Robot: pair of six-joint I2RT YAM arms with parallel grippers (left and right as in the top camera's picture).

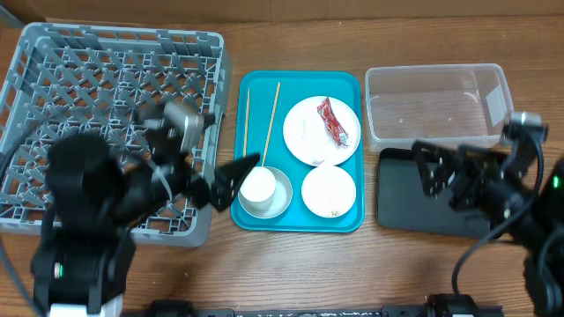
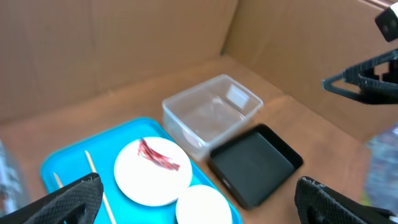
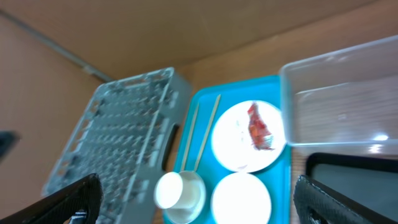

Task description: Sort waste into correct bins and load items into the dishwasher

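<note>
Red wrapper (image 1: 333, 121) sits unsorted on the plate (image 1: 304, 136). Left gripper (image 1: 240, 182) and right gripper (image 1: 421, 169) hover, fingers released, empty. Pinching it likely comes next.

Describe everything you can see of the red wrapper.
The red wrapper is a small, crinkled strip, glossy like foil or plastic, with paler creases. It lies flat and slanted on the round white plate, toward its upper right in the overhead view. The plate sits in the teal tray. Only the plate touches the wrapper.
</note>
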